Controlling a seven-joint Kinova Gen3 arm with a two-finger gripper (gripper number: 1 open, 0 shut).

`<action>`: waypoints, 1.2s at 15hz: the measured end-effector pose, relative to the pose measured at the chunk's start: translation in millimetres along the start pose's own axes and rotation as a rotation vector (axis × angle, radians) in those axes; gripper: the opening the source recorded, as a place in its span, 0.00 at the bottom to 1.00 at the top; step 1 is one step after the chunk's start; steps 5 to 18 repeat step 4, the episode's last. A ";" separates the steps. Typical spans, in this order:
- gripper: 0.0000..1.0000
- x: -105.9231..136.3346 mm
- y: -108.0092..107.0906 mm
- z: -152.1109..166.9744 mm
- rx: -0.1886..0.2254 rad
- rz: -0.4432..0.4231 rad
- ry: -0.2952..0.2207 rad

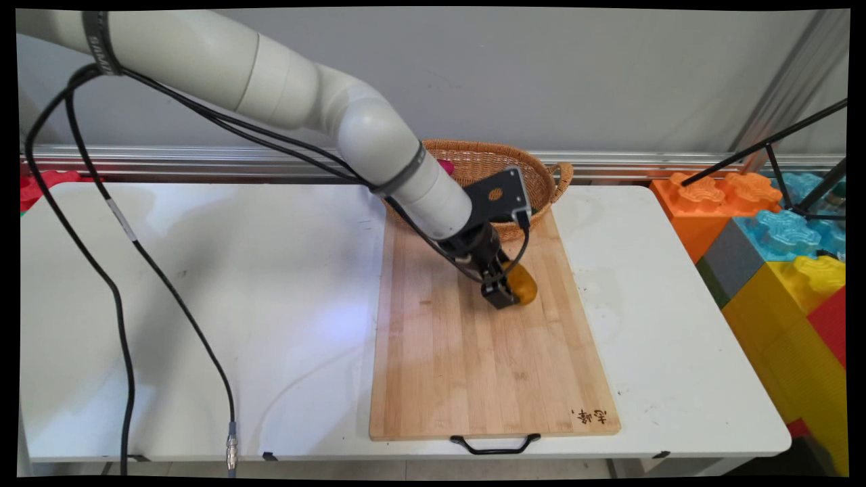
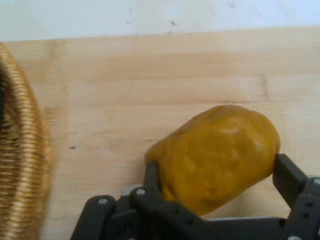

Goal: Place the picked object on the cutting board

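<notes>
A smooth orange-yellow fruit (image 1: 524, 284) (image 2: 220, 155), shaped like a mango, rests low on the far right part of a wooden cutting board (image 1: 473, 358) (image 2: 150, 75). My gripper (image 1: 509, 287) (image 2: 217, 172) is shut on it. One finger (image 2: 151, 176) presses its left side and the other finger (image 2: 286, 176) its right end. The arm reaches down from the upper left. Just behind the gripper stands a woven wicker basket (image 1: 541, 169) (image 2: 25, 150) at the board's far edge.
Something pink (image 1: 445, 166) shows inside the basket, partly hidden by the arm. Large coloured toy blocks (image 1: 778, 257) stand off the table's right side, with a black tripod (image 1: 778, 142) over them. Black cables (image 1: 122, 318) hang over the table's left half. The board has a black handle (image 1: 495, 446) at its near edge.
</notes>
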 end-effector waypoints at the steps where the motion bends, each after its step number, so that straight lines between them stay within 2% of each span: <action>1: 0.00 -0.5 1.5 2.2 -0.004 0.005 -0.003; 3: 0.00 -1.9 5.4 7.8 -0.014 0.025 -0.013; 4: 1.00 -2.4 7.1 9.5 -0.016 0.037 -0.018; 18: 1.00 -2.4 7.1 9.5 -0.016 0.037 -0.018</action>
